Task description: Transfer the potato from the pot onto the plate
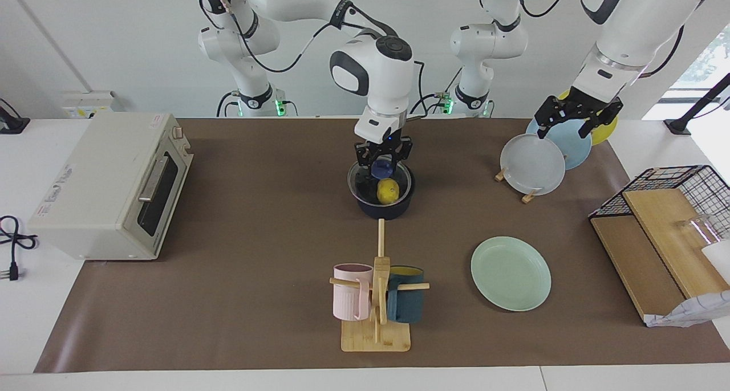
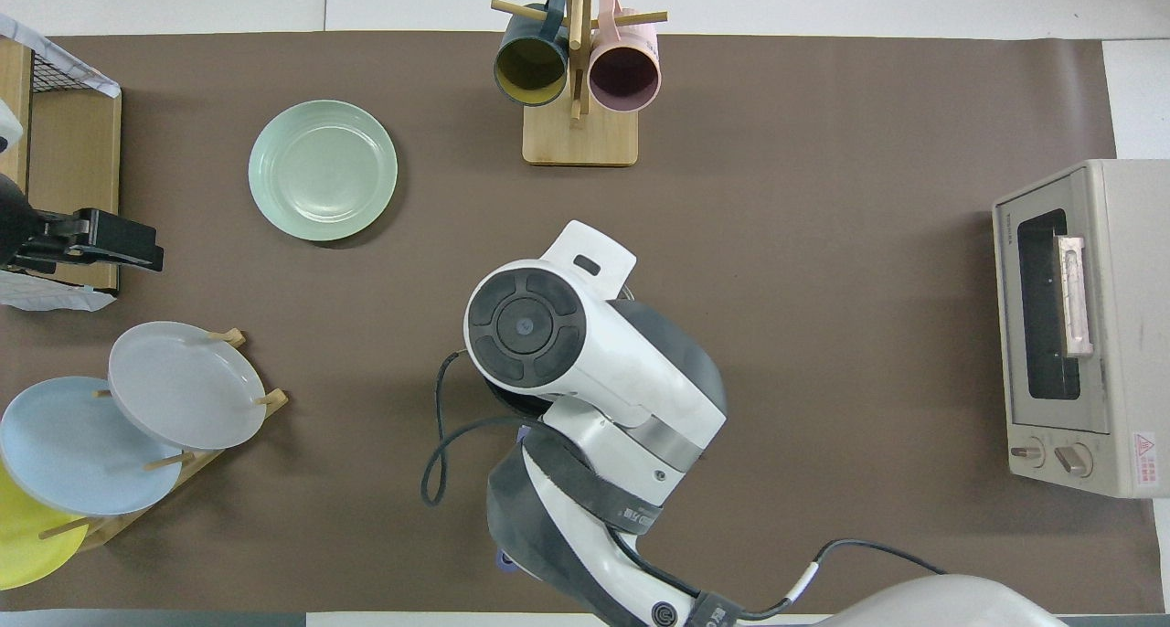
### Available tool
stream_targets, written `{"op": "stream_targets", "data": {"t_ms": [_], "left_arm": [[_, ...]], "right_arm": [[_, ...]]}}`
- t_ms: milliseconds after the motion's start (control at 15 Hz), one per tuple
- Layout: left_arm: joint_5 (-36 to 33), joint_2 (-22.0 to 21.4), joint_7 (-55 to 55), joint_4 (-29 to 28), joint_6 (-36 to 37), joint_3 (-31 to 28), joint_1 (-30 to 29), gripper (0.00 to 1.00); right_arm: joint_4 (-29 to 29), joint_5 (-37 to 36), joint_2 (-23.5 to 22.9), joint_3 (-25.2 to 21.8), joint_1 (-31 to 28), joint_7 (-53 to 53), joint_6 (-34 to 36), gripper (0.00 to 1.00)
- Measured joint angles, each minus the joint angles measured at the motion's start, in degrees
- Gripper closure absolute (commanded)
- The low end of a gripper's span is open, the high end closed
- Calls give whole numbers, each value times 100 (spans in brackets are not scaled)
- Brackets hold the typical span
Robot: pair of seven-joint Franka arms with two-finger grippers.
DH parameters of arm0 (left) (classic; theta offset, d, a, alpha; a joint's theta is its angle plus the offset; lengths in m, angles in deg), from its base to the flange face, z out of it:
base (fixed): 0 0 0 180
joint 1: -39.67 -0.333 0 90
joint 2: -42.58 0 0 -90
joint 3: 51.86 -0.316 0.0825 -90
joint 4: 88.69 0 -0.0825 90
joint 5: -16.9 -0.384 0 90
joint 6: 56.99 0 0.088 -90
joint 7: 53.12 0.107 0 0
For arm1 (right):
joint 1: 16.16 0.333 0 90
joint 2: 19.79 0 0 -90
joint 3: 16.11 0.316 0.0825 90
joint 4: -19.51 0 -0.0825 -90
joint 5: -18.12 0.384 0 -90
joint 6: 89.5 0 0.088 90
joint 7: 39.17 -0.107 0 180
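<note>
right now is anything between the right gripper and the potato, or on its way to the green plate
Yes: the clear glass lid with a blue knob, gripped by the right gripper, hangs over the dark blue saucepan, covering the yellow toy potato. Nothing visible stands between saucepan and the mint-green round plate.

One camera sits high across the brown-covered table (image 1: 256, 322), facing the two white arms, with the whole tabletop in sight. The other hangs steeply above the robots' end, looking forward and down. Both share the mat, the pale mint-green round plate (image 1: 511, 273) (image 2: 323, 170) and the wooden mug rack (image 1: 377, 300) (image 2: 579, 106), turned half around.
</note>
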Motion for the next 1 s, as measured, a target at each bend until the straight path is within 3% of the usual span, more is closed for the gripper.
{"op": "stream_targets", "data": {"t_ms": [267, 600, 867, 1000], "left_arm": [[18, -93, -117, -227, -3, 57, 263, 0], [40, -391, -1481, -847, -347, 94, 1232, 0], [47, -380, -3062, -1455, -1492, 125, 2333, 0], [49, -163, -3549, -1749, -2069, 129, 2785, 0]], "right_arm": [[58, 17, 189, -540, -458, 1444, 416, 73], [-523, 1064, 664, -2143, -621, 3491, 531, 72], [-1790, 1155, 1003, -2602, -857, 4384, -692, 70], [-2413, 1156, 1134, -2730, -878, 4576, -1338, 68]]}}
